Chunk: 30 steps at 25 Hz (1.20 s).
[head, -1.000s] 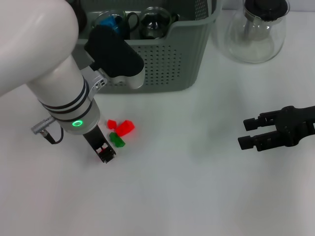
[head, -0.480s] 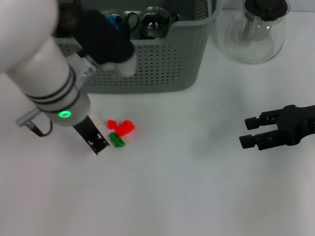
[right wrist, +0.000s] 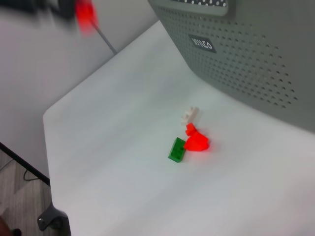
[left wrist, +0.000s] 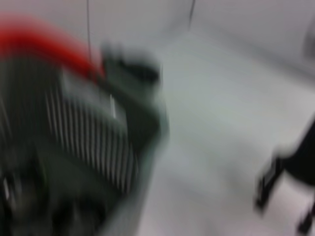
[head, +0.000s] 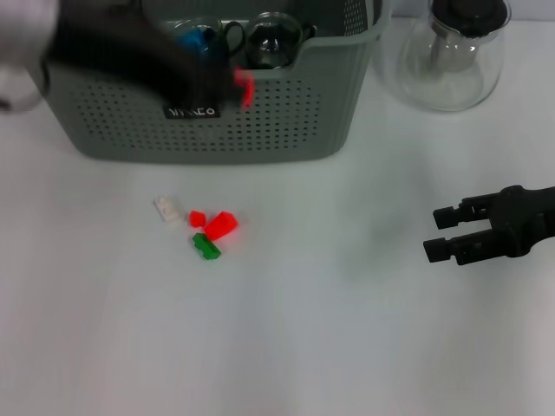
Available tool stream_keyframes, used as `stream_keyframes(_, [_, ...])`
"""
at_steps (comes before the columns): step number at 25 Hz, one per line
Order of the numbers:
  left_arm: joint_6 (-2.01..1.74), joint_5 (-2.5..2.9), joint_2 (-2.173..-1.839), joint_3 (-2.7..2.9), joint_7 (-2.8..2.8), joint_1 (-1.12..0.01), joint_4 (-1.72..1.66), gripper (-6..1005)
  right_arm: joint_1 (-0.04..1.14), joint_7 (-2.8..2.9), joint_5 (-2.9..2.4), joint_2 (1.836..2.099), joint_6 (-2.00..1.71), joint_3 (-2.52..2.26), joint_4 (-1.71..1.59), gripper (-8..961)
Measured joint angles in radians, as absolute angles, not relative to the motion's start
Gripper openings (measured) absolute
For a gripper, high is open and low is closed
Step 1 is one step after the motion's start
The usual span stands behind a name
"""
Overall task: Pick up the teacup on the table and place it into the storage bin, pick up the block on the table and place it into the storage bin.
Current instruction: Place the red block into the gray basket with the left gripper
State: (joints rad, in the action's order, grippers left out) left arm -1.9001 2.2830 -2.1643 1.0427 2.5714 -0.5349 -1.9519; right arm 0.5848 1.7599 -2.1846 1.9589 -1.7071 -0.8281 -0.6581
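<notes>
My left gripper (head: 236, 89) hovers in front of the storage bin's (head: 286, 121) front wall, near its rim, and is shut on a small red block (head: 245, 89). The right wrist view shows the same red block (right wrist: 84, 12) held high above the table. A clear glass teacup (head: 273, 39) lies inside the bin beside another glass cup with a blue block in it. On the table lie a white block (head: 167, 209), a small red block (head: 197, 217), a larger red block (head: 221, 225) and a green block (head: 206, 247). My right gripper (head: 438, 232) is parked at the right, open and holding nothing.
A clear glass teapot (head: 451, 52) with a black lid stands at the back right, next to the bin. The table's corner and edge (right wrist: 47, 118) lie beyond the loose blocks in the right wrist view.
My left arm rose from the table beside the loose blocks and swung back toward the bin with a red block. The white block is now uncovered. The right arm stayed still.
</notes>
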Motion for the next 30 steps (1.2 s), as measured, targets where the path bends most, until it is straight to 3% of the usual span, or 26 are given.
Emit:
stream_keyframes(8, [-1.681,2.526,-2.139,0.999,2.562,-0.75,-1.776,186,0.589,1.768,-2.185,1.963,-1.712,-0.831,-0.658,824])
stream_keyframes(12, [-1.511,2.783,-2.13,0.993,2.592,-0.911,-1.464,188,0.589,1.769,-2.185,1.966,-1.707,-0.835,-0.658,824])
stream_keyframes(15, [-1.403,2.834,-2.099,0.994,2.61,-0.979,-1.251,190,0.591,1.769,-2.187,1.966,-1.707,-0.835,-0.658,824])
stream_keyframes(21, [-1.303,2.845,-2.049,1.015,2.644,-1.041,-1.006,193,0.593,1.769,-2.192,1.967,-1.707,-0.836,-0.658,824])
stream_keyframes(30, [-1.28,2.852,-2.053,1.022,2.655,-1.038,-0.991,198,0.592,1.768,-2.192,1.965,-1.707,-0.836,-0.658,825])
